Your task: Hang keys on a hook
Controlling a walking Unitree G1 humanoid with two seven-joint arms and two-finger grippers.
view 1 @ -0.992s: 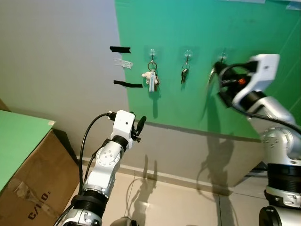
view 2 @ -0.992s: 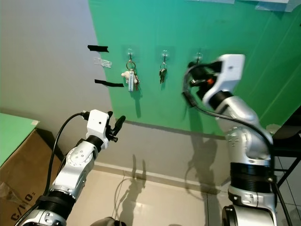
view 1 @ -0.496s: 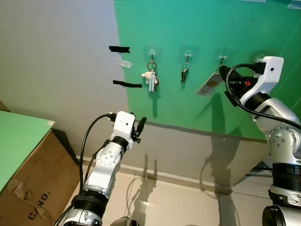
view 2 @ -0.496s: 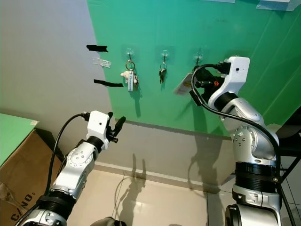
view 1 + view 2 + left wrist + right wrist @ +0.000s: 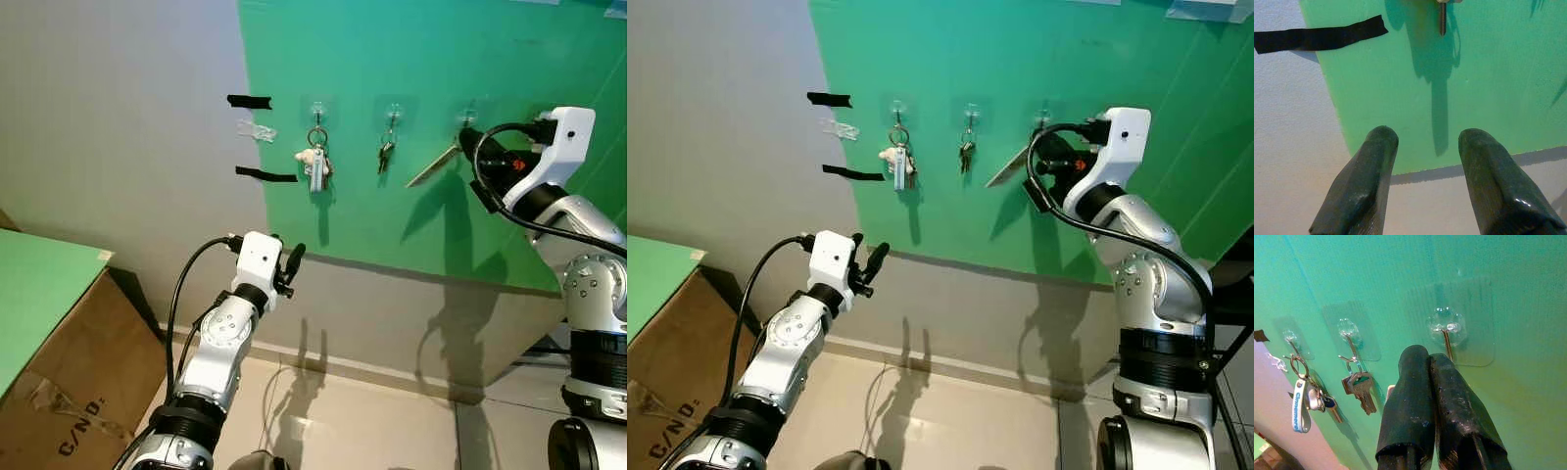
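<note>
Three clear stick-on hooks sit in a row on the green wall panel [image 5: 441, 59]. The first hook holds keys with a blue strap and a white charm [image 5: 315, 162]. A small key bunch [image 5: 385, 152] hangs from the second. My right gripper [image 5: 468, 139] is raised right at the third hook [image 5: 1445, 333], fingers pressed shut [image 5: 1429, 355] on a key set. Its pale tag [image 5: 431, 166] sticks out down and to the left. Lower at the left, my left gripper [image 5: 291, 259] points at the wall, open and empty [image 5: 1422, 139].
Two black tape strips [image 5: 250, 102] and a clear taped piece [image 5: 257, 130] mark the grey wall left of the panel. A cardboard box [image 5: 69, 401] under a green sheet [image 5: 39, 294] stands at lower left. A dark chair edge [image 5: 1234, 284] shows at right.
My right gripper has shifted slightly at the third hook. The tag has swung and now shows edge-on. The left arm has not moved.
</note>
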